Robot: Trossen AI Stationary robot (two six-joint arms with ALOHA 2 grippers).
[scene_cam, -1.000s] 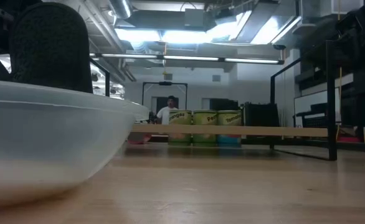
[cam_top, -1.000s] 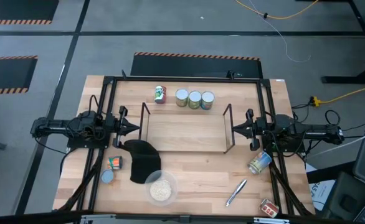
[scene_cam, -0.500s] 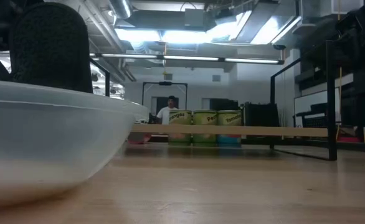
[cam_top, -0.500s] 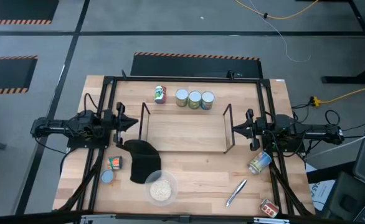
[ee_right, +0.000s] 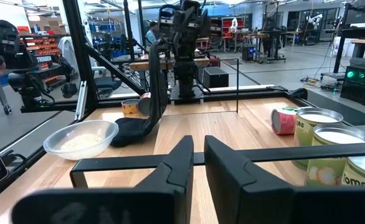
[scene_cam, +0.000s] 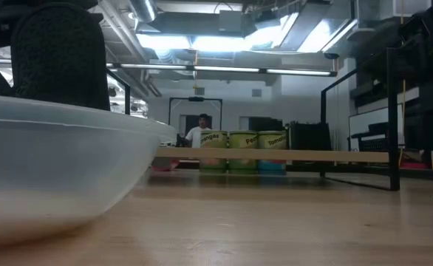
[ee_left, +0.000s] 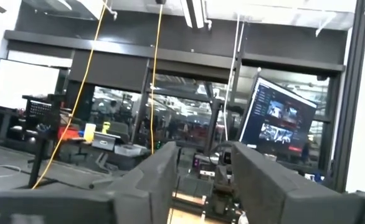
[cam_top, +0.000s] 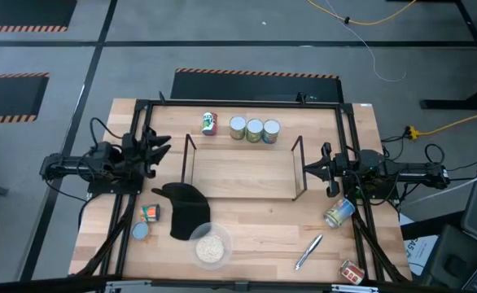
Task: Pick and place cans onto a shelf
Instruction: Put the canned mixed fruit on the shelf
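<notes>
Across the middle of the table (cam_top: 247, 220) I see the shelf (cam_top: 240, 167), its top board bare, with open wood in front of it running toward the near edge. Behind the shelf, three cans (cam_top: 254, 129) stand upright in a touching row near the far rail of the black frame (cam_top: 238, 104), and a fourth can (cam_top: 209, 123) lies on its side just to their left. On the left near side a can (cam_top: 149, 212) and another can (cam_top: 141, 230) sit close together, beside a dark cloth (cam_top: 186, 210) that borders the clear bowl (cam_top: 211, 246) of pale grains. On the right near side a can (cam_top: 339, 212) lies tilted close to the frame rail, a pen (cam_top: 308, 251) lies diagonally in open wood, and one more can (cam_top: 352, 271) sits near the table's front right corner.

My left gripper (cam_top: 157, 146) is off the shelf's left end, angled toward the far side and pitched upward, its wrist view looking out into the room; its fingers (ee_left: 257, 180) are spread and hold nothing. My right gripper (cam_top: 310, 169) is level at the shelf's right end, close to the wire post; its fingers (ee_right: 176, 165) stand slightly parted and empty, pointing along the shelf.
</notes>
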